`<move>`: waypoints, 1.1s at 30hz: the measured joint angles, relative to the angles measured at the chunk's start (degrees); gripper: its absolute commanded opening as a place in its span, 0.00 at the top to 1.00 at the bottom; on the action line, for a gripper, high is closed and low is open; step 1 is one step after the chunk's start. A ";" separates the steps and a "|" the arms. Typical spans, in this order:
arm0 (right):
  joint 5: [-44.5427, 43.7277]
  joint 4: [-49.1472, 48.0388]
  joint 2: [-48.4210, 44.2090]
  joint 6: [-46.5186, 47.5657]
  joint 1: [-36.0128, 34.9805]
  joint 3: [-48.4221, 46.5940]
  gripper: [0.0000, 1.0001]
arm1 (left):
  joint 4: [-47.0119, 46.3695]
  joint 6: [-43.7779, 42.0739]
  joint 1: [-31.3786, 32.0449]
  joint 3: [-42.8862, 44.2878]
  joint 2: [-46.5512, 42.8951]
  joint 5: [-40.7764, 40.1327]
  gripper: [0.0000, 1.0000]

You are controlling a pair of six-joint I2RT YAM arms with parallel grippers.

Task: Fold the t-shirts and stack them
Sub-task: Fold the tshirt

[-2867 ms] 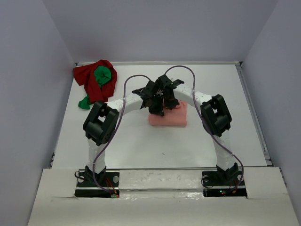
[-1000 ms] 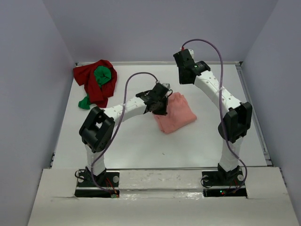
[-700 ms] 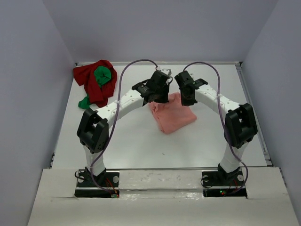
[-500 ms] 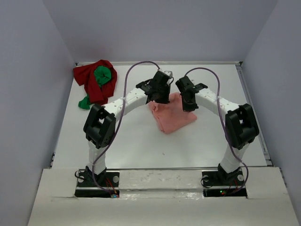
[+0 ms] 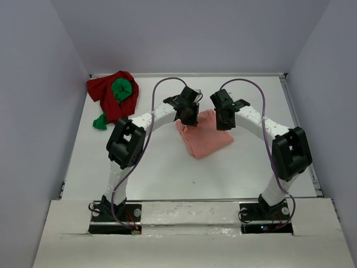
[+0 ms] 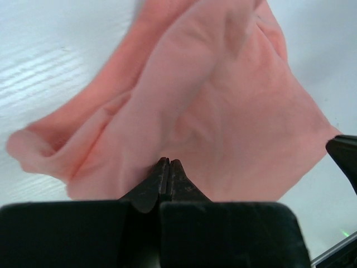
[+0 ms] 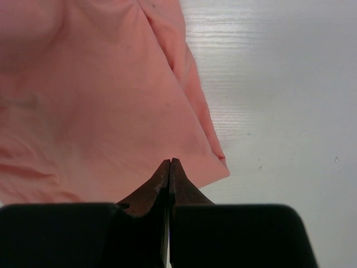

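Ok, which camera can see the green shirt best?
The top external view. There the green shirt lies bunched on top of the dark red shirt in the far left corner. Both wrist views look down at the salmon-pink shirt and show no green at all.

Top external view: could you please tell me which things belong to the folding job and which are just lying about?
Job: salmon-pink t-shirt, dark red t-shirt, green t-shirt.
Lying about: nothing loose that I can see, only the table.

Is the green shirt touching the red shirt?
Touching. The top view shows the green shirt bunched right on the red shirt, no gap between them.
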State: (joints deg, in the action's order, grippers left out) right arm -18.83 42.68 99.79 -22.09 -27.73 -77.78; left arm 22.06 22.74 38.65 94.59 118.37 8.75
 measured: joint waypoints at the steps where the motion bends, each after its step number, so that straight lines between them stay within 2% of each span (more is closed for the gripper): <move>1: 0.04 0.02 0.00 0.00 0.00 0.00 1.00 | -0.09 -0.09 -0.39 0.15 0.11 0.11 1.00; 11: 0.04 0.20 0.00 0.00 0.00 0.00 1.00 | -1.86 -0.42 -7.63 0.39 2.71 2.34 1.00; 17: 0.48 0.63 0.00 0.04 0.00 -0.04 1.00 | -4.02 0.02 -8.37 0.39 6.75 4.39 1.00; 23: 0.85 1.51 0.00 0.87 -0.04 -1.49 1.00 | -6.78 0.48 -8.39 -0.48 6.86 5.57 1.00; 28: 1.64 1.99 0.07 2.69 -0.04 -6.23 1.00 | -7.61 0.76 -8.39 -0.87 6.82 5.79 1.00; 33: 2.27 2.03 4.98 4.70 -0.04 -16.98 1.00 | -6.56 1.09 -8.28 -0.87 6.10 4.76 1.00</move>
State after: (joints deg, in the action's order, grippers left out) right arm -16.56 44.71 104.77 -17.39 -27.77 -94.76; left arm 15.51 23.83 30.37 93.71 124.46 13.52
